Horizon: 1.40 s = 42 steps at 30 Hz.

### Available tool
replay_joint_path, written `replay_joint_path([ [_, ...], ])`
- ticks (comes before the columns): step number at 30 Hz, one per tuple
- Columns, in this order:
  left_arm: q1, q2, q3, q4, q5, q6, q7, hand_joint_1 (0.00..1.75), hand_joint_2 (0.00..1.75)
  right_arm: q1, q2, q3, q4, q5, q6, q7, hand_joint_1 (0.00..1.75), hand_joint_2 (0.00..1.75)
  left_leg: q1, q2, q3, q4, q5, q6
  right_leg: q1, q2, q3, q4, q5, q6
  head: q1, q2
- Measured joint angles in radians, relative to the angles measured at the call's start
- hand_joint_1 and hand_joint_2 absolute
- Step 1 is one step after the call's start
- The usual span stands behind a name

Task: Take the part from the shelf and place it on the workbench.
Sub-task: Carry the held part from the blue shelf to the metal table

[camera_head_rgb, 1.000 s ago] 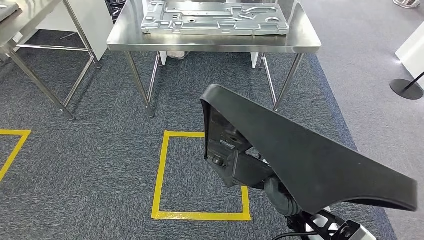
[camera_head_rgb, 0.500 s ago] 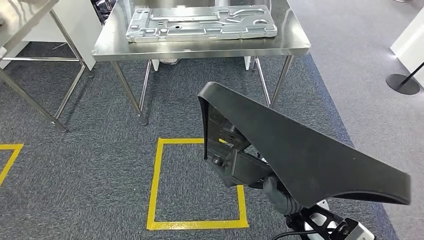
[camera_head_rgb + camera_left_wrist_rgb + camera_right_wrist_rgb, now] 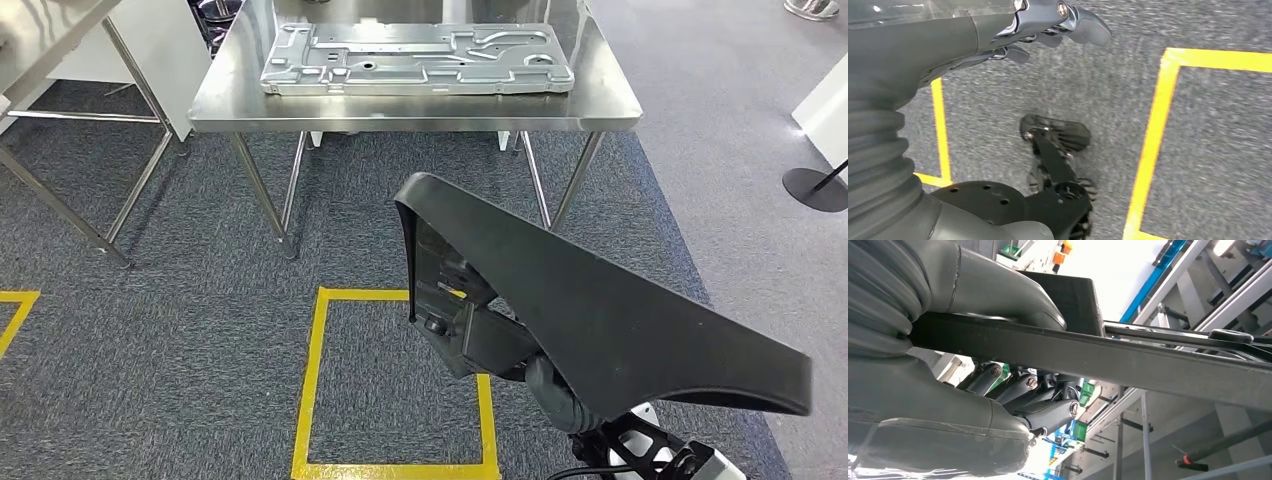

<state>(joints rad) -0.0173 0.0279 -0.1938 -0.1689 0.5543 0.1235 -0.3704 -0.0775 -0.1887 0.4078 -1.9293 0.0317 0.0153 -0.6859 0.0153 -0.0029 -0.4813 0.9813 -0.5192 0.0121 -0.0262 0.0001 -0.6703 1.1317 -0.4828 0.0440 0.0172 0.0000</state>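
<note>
Part held in the right hand, bench ahead

Carpet (image 3: 180, 330) lies open on your left, grey and bare apart from a corner of yellow tape at the far left edge. A second steel table (image 3: 50, 30) stands at the far left, its legs well apart from the bench. Your left hand (image 3: 1048, 30) hangs over the floor holding nothing, its fingers loosely curled; you cannot tell from this angle how far they are closed. Straight ahead, the yellow floor square (image 3: 315, 400) sits just short of the bench (image 3: 410, 105), whose front edge runs across your view with its legs set back beneath. On the bench lies a stamped metal panel (image 3: 415, 60) reaching nearly to both side edges, with a bare strip left along the front. The black part (image 3: 610, 310) is in the air before you, its left end over the square's right side, clamped by your right hand (image 3: 998, 355) from below. Open floor continues right, with a round stand base (image 3: 815, 188) at the edge.
</note>
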Motion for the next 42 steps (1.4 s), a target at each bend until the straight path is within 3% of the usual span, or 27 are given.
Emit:
replay_joint_path([
  [2, -0.002, 0.000, -0.001, 0.000, 0.000, -0.001, 0.000, 0.00, 1.75, 0.004, 0.000, 0.000, 0.001, -0.004, -0.002, 0.000, 1.75, 1.75, 0.000, 0.000, 0.018, 0.000, -0.020, -0.014, 0.003, -0.007, 0.021, -0.095, 0.066, -0.009, 0.000, 0.000],
  [3, -0.003, 0.000, -0.001, 0.000, 0.000, -0.002, 0.000, 0.00, 1.75, 0.007, 0.000, 0.000, 0.002, -0.007, -0.003, 0.000, 1.75, 1.75, -0.001, 0.001, 0.023, 0.000, -0.027, -0.022, 0.006, -0.007, 0.022, -0.112, 0.076, -0.017, 0.000, 0.000],
  [5, -0.006, 0.000, -0.002, 0.000, 0.000, -0.004, -0.001, 0.00, 1.75, 0.011, 0.001, -0.002, 0.002, -0.011, -0.006, 0.000, 1.75, 1.75, -0.001, 0.004, 0.031, 0.004, -0.029, -0.034, 0.010, -0.002, 0.029, -0.114, 0.064, -0.037, -0.001, 0.000],
  [7, -0.006, 0.000, -0.003, 0.000, 0.000, -0.007, -0.001, 0.00, 1.75, 0.014, 0.002, -0.005, 0.000, -0.011, -0.010, 0.000, 1.75, 1.75, 0.003, 0.005, 0.019, 0.048, -0.029, -0.041, 0.010, 0.002, 0.050, -0.121, 0.054, -0.052, -0.003, 0.000],
  [9, -0.007, 0.000, -0.004, 0.000, -0.002, -0.008, -0.001, 0.00, 1.75, 0.016, 0.002, -0.008, -0.002, -0.011, -0.015, 0.000, 1.75, 1.75, 0.005, 0.005, -0.047, 0.162, -0.054, -0.046, 0.012, 0.002, 0.072, -0.125, 0.039, -0.063, -0.007, 0.000],
  [11, -0.006, 0.000, -0.005, 0.000, -0.003, -0.009, -0.001, 0.00, 1.75, 0.021, 0.003, -0.009, -0.002, -0.010, -0.019, 0.000, 1.75, 1.75, 0.005, 0.005, -0.135, 0.280, -0.107, -0.049, 0.017, 0.004, 0.093, -0.125, 0.020, -0.070, -0.009, 0.000],
  [12, -0.005, 0.000, -0.005, 0.000, -0.004, -0.009, -0.001, 0.00, 1.75, 0.025, 0.003, -0.009, -0.002, -0.009, -0.020, 0.000, 1.75, 1.75, 0.005, 0.005, -0.165, 0.303, -0.126, -0.048, 0.019, 0.006, 0.105, -0.125, 0.009, -0.072, -0.010, 0.000],
  [13, -0.002, 0.000, -0.006, 0.000, -0.005, -0.009, -0.001, 0.00, 1.75, 0.028, 0.003, -0.009, -0.002, -0.008, -0.020, 0.000, 1.75, 1.75, 0.004, 0.005, -0.180, 0.295, -0.127, -0.044, 0.022, 0.009, 0.120, -0.125, -0.002, -0.073, -0.010, 0.000],
  [14, 0.000, 0.000, -0.006, 0.000, -0.006, -0.009, -0.001, 0.00, 1.75, 0.031, 0.003, -0.009, -0.002, -0.007, -0.021, 0.000, 1.75, 1.75, 0.002, 0.004, -0.183, 0.258, -0.103, -0.038, 0.025, 0.011, 0.137, -0.125, -0.013, -0.073, -0.010, 0.000],
  [16, 0.005, 0.002, -0.006, 0.001, -0.009, -0.010, -0.001, 0.00, 1.75, 0.034, 0.003, -0.010, -0.003, -0.004, -0.024, 0.000, 1.75, 1.75, -0.007, 0.002, -0.172, 0.140, 0.007, -0.019, 0.030, 0.014, 0.167, -0.125, -0.037, -0.071, -0.009, 0.000],
  [18, 0.007, 0.005, -0.007, 0.002, -0.013, -0.010, -0.002, 0.00, 1.75, 0.040, 0.003, -0.010, -0.004, 0.002, -0.032, 0.000, 1.75, 1.75, -0.017, -0.002, -0.163, 0.067, 0.082, -0.005, 0.033, 0.016, 0.184, -0.127, -0.057, -0.063, -0.008, 0.000],
  [21, 0.003, 0.006, -0.009, 0.003, -0.018, -0.010, -0.004, 0.00, 1.75, 0.051, 0.003, -0.014, -0.005, 0.004, -0.043, 0.000, 1.75, 1.75, -0.019, -0.004, -0.139, 0.044, 0.083, 0.008, 0.031, 0.017, 0.195, -0.111, -0.060, -0.047, -0.010, 0.000],
  [23, 0.000, 0.006, -0.010, 0.003, -0.020, -0.010, -0.004, 0.00, 1.75, 0.056, 0.003, -0.019, -0.002, -0.003, -0.044, 0.000, 1.75, 1.75, -0.015, -0.004, -0.114, 0.030, 0.076, 0.017, 0.029, 0.014, 0.162, -0.042, -0.065, -0.038, -0.009, 0.000],
  [26, -0.005, 0.007, -0.012, 0.003, -0.021, -0.010, -0.002, 0.00, 1.75, 0.058, 0.004, -0.028, 0.019, -0.020, -0.039, 0.001, 1.75, 1.75, -0.013, -0.004, -0.088, 0.025, 0.055, 0.022, 0.021, 0.011, 0.041, 0.124, -0.131, -0.023, -0.008, 0.000],
  [28, -0.004, 0.006, -0.014, 0.003, -0.021, -0.010, 0.000, 0.00, 1.75, 0.056, 0.006, -0.032, 0.040, -0.031, -0.036, 0.002, 1.75, 1.75, -0.011, -0.005, -0.064, 0.025, 0.034, 0.019, 0.014, 0.009, -0.009, 0.147, -0.153, -0.016, -0.008, 0.000],
  [29, -0.004, 0.006, -0.014, 0.003, -0.021, -0.009, 0.000, 0.00, 1.75, 0.053, 0.007, -0.034, 0.049, -0.036, -0.035, 0.002, 1.75, 1.75, -0.010, -0.006, -0.049, 0.025, 0.022, 0.016, 0.011, 0.007, -0.012, 0.114, -0.134, -0.013, -0.008, 0.000],
  [31, -0.004, 0.005, -0.015, 0.003, -0.020, -0.009, 0.001, 0.00, 1.75, 0.046, 0.009, -0.039, 0.062, -0.042, -0.035, 0.003, 1.75, 1.75, -0.008, -0.007, -0.018, 0.025, -0.002, 0.007, 0.009, 0.002, 0.008, -0.005, -0.030, -0.012, -0.007, 0.000],
  [33, -0.006, 0.005, -0.015, 0.004, -0.018, -0.009, 0.001, 0.00, 1.75, 0.037, 0.011, -0.042, 0.074, -0.044, -0.034, 0.005, 1.75, 1.75, -0.009, -0.007, -0.001, 0.024, -0.023, -0.005, 0.012, -0.004, 0.023, -0.083, 0.045, -0.021, -0.008, 0.000],
  [34, -0.007, 0.005, -0.015, 0.004, -0.016, -0.009, 0.001, 0.00, 1.75, 0.033, 0.014, -0.043, 0.078, -0.045, -0.033, 0.006, 1.75, 1.75, -0.010, -0.007, 0.004, 0.024, -0.029, -0.011, 0.013, -0.004, 0.025, -0.093, 0.056, -0.029, -0.009, 0.000],
  [37, -0.010, 0.004, -0.015, 0.004, -0.011, -0.007, 0.001, 0.00, 1.75, 0.021, 0.025, -0.043, 0.083, -0.036, -0.028, 0.008, 1.75, 1.75, -0.010, -0.004, 0.007, 0.046, -0.031, -0.026, 0.013, 0.001, 0.044, -0.103, 0.045, -0.051, -0.011, 0.000],
  [39, -0.010, 0.003, -0.015, 0.004, -0.009, -0.006, 0.001, 0.00, 1.75, 0.007, 0.034, -0.041, 0.084, -0.022, -0.022, 0.007, 1.75, 1.75, -0.007, -0.003, -0.044, 0.140, -0.045, -0.034, 0.012, 0.001, 0.065, -0.112, 0.034, -0.061, -0.014, 0.000],
  [42, -0.010, 0.001, -0.015, 0.004, -0.008, -0.001, 0.000, 0.00, 1.75, -0.009, 0.042, -0.036, 0.084, -0.008, -0.015, 0.003, 1.75, 1.75, -0.006, -0.003, -0.164, 0.310, -0.117, -0.041, 0.016, 0.001, 0.094, -0.115, 0.011, -0.069, -0.017, 0.000],
])
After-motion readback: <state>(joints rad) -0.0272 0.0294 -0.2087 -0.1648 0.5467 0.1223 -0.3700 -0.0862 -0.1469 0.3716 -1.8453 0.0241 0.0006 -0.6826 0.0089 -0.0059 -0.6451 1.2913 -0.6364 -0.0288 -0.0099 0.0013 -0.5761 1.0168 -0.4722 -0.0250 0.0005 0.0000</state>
